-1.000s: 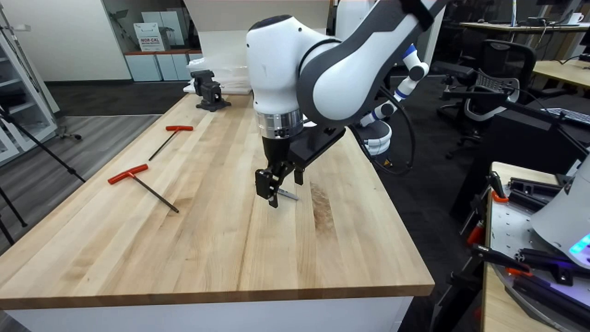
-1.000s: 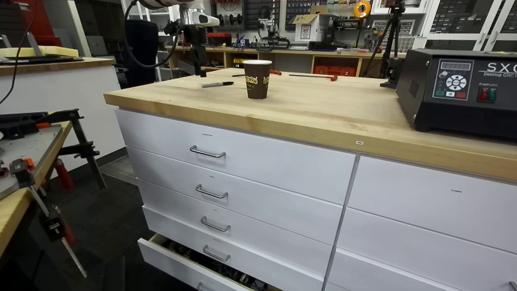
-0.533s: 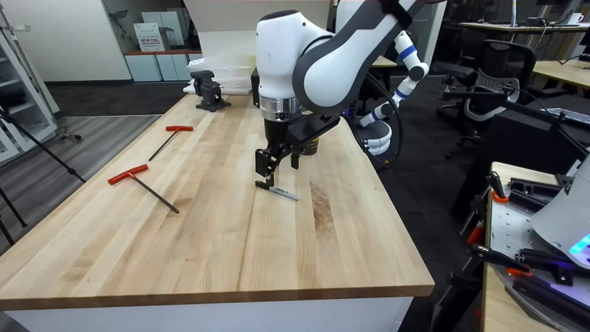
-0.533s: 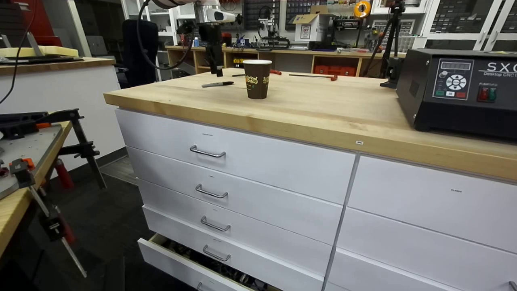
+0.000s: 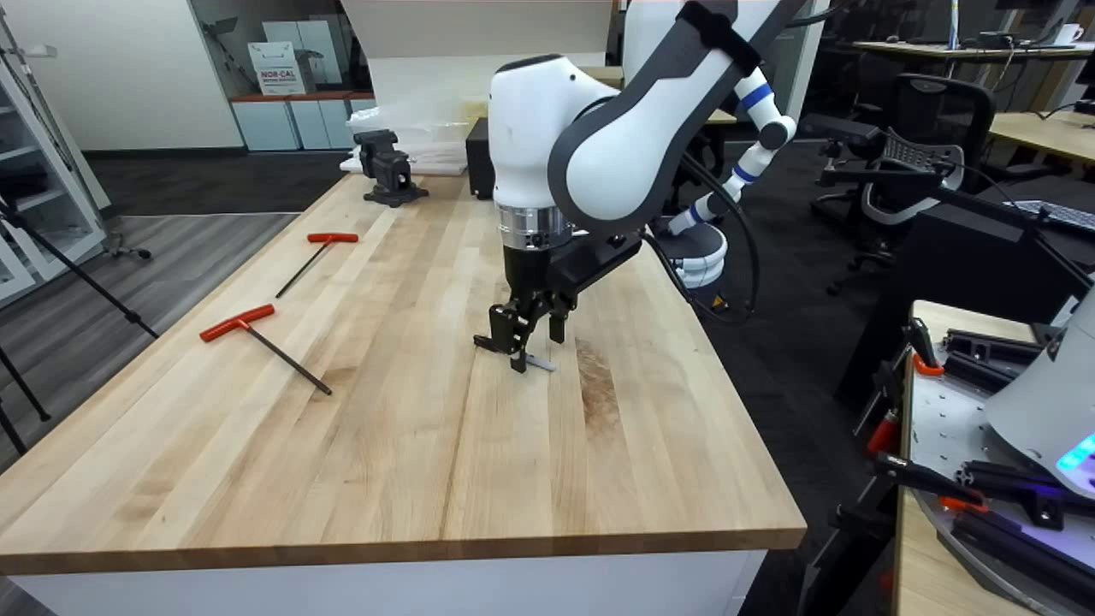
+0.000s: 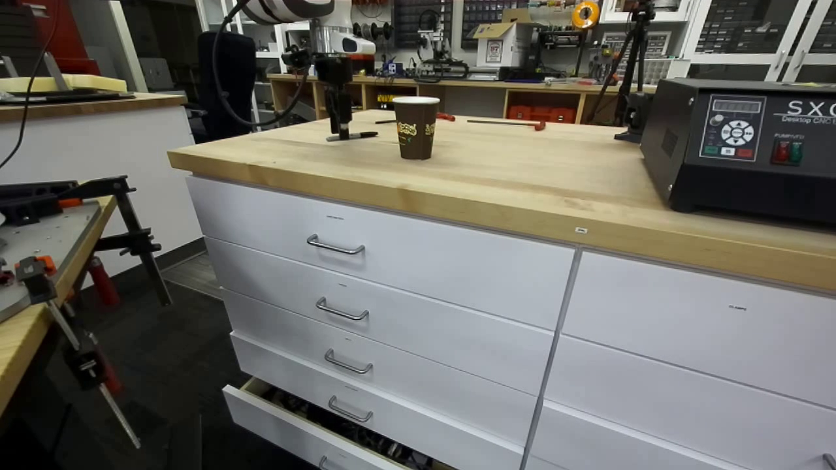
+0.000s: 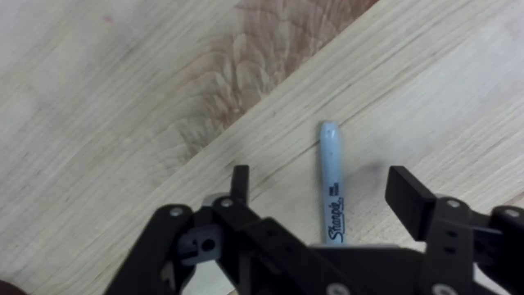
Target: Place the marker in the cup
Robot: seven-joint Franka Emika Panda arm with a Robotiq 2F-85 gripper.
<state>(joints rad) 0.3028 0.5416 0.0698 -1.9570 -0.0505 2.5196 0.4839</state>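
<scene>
Wrist view: the marker (image 7: 332, 182) lies between the tool's (image 7: 321, 190) parted jaws.

On the table (image 5: 385, 462) the marker (image 7: 332, 172) lay between the gripper's (image 7: 316, 191) fingers, with the cup (image 6: 415, 134) right of the gripper in an exterior view and two tools (image 5: 237, 323) left of it in an exterior view.

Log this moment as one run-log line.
gripper open, straddling marker | marker on table, ungrasped | cup upright on table | placement not yet done
</scene>
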